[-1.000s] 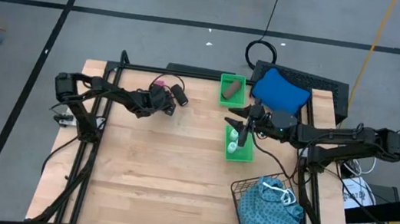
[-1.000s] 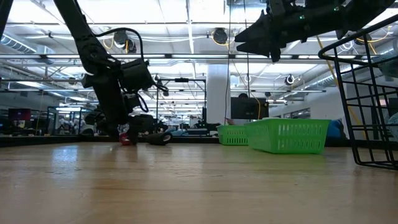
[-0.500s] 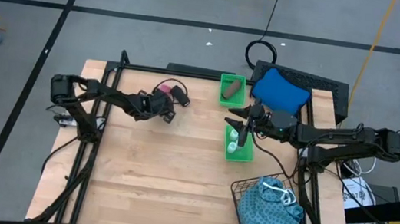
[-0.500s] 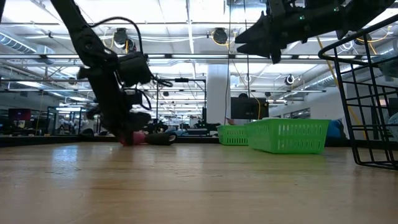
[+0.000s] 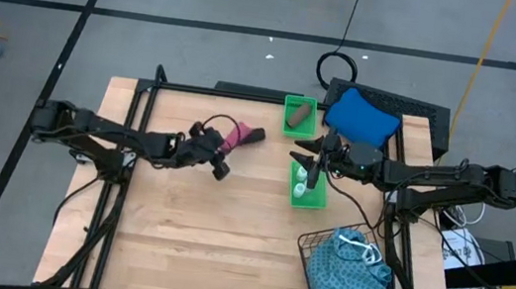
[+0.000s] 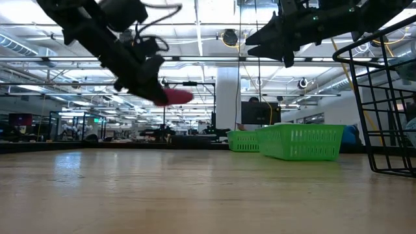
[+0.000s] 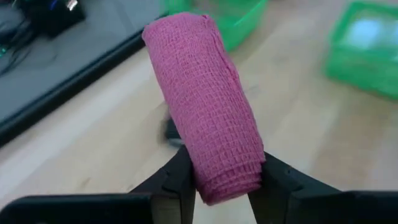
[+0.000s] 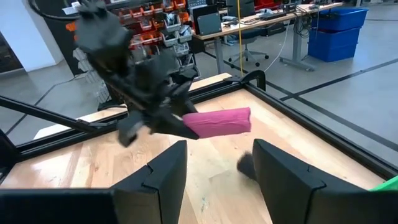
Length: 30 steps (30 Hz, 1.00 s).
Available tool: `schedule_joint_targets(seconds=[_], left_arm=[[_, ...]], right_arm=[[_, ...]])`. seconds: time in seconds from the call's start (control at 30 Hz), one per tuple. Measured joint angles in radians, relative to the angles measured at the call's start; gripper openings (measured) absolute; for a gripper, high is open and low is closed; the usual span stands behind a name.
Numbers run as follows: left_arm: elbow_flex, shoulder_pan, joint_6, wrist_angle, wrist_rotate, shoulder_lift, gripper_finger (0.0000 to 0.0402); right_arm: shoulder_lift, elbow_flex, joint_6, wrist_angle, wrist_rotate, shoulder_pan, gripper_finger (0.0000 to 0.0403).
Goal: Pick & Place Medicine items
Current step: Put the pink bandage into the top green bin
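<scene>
Currently the magenta-pink roll [image 7: 208, 118] is held by one end between the fingers of the left gripper [image 5: 221, 148] and is seen lifted clear of the worktop [image 5: 207, 228] in the low view, toward the far edge, short of the trays. A black cylinder [image 5: 252, 135] appears to lie just beyond it, though this is hard to tell. By the far edge, a brownish cylinder [image 5: 295, 118] is already lodged in the far green tray [image 5: 310, 129]; whitish vials [image 5: 300, 188] are held in the nearer green tray [image 5: 318, 201]. The right gripper [image 5: 308, 160] hangs above that tray with fingers spread and nothing between them. Roughly half the items are judged placed; the pink roll remains to be delivered.
</scene>
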Motion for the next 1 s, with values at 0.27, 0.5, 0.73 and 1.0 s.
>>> schedule_joint_targets(seconds=[0.27,0.5,0.73,1.0], left_arm=[[0.000,-0.082,0.126,0.179,0.080,0.001,0.0119],[0.001,-0.120,0.215,0.350,0.137,0.002,0.0119],[0.001,-0.145,0.289,0.401,0.132,0.002,0.0120],[0.001,-0.144,0.305,0.401,0.125,0.002,0.0120]], right_arm=[[0.014,0.001,0.069,0.006,0.000,0.004,0.0171],[0.105,0.001,0.076,0.122,0.000,0.006,0.0171],[0.239,0.001,0.143,0.293,-0.006,0.008,0.0171],[0.395,0.001,0.208,0.537,-0.082,0.007,0.0171]])
